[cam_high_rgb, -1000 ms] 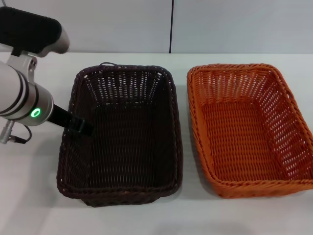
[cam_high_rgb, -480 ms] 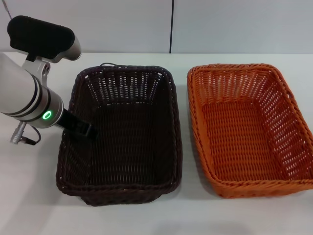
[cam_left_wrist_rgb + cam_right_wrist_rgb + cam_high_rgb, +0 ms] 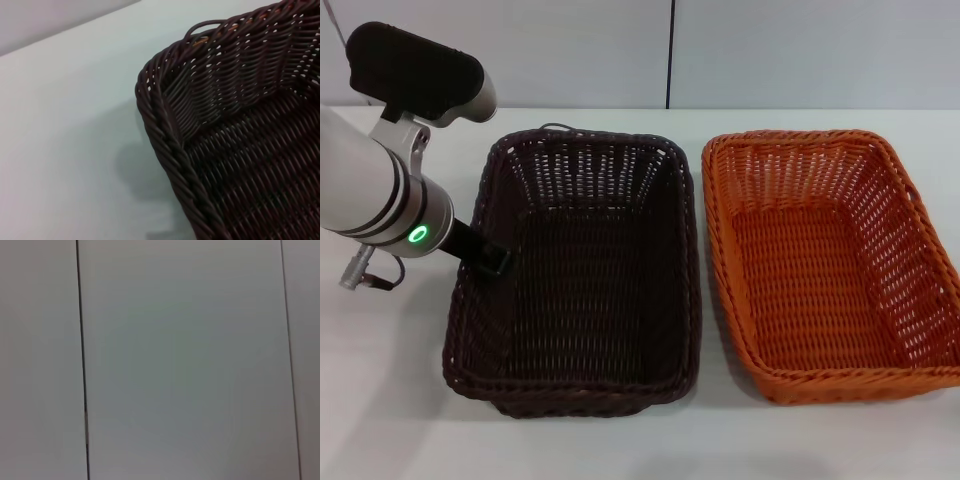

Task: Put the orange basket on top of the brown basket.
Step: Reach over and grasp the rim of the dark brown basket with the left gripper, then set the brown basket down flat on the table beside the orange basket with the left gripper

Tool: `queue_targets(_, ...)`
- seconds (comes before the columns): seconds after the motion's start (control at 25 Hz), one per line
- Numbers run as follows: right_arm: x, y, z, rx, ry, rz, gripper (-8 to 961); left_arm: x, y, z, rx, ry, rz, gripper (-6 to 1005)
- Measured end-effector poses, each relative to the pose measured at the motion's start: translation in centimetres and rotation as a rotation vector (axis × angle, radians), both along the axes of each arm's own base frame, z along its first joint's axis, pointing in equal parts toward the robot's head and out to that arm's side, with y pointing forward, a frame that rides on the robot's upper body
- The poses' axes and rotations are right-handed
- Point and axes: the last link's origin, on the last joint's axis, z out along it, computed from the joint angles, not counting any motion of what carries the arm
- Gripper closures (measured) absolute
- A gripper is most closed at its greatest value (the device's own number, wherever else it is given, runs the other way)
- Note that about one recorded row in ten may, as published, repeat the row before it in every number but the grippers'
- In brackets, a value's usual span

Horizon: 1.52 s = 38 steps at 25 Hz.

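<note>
Two rectangular woven baskets sit side by side, close but not touching, on a white table (image 3: 380,400). On the robot's right is the bright orange wicker-style basket (image 3: 830,265), a shallow tray with sloped open-weave sides and a thick braided rim. It stands upright and empty, with no gripper near it. On the robot's left is the very dark brown, almost black basket (image 3: 580,270), of the same shape and size, also upright and empty.

The orange basket looks light and fairly stiff, though its open weave would probably flex a little under a squeeze. It does not look fragile or slippery. The braided rim, midway along a side wall, seems the surest place to pinch it, one finger inside and one outside, so that it hangs level.

The left gripper (image 3: 488,262) sits at the brown basket's left rim, a dark fingertip showing just over the edge; whether it is clamped on the rim or how far open it is cannot be told. The right gripper is out of sight; its wrist camera shows only a pale panelled wall (image 3: 190,365).
</note>
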Motion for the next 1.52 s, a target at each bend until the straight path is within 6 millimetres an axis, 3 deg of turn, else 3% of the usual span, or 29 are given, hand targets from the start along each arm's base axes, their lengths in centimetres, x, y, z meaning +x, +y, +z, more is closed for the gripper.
queue_targets(0.16, -0.1, 0.1, 0.0, 0.0, -0.001, 0.006, 205, 0.1, 0.0, 0.1, -0.01, 0.009, -0.023, 692)
queue_targets(0.6, -0.4, 0.4, 0.1, 0.004, -0.005, 0.017, 205, 0.9, 0.0, 1.3, -0.006, 0.042, -0.123, 729)
queue_targets(0.84, -0.4, 0.4, 0.2, 0.01, -0.007, 0.02, 205, 2.1, -0.4, 2.7, -0.001, 0.078, -0.214, 736)
queue_targets(0.88, -0.5, 0.3, 0.2, 0.013, -0.006, 0.02, 205, 2.5, -0.5, 3.8, -0.001, 0.097, -0.258, 737)
queue_targets(1.2, -0.9, 0.5, 0.3, 0.025, 0.001, 0.039, 207, 3.8, -1.3, 6.0, -0.023, 0.106, -0.342, 787)
queue_targets(1.28, -1.1, 0.6, 0.3, 0.027, 0.003, 0.046, 207, 4.5, -2.1, 7.4, -0.057, 0.101, -0.409, 794)
queue_targets(1.52, -1.7, 0.9, 0.2, 0.026, 0.007, 0.068, 207, 5.1, -2.3, 8.3, -0.124, 0.123, -0.483, 801)
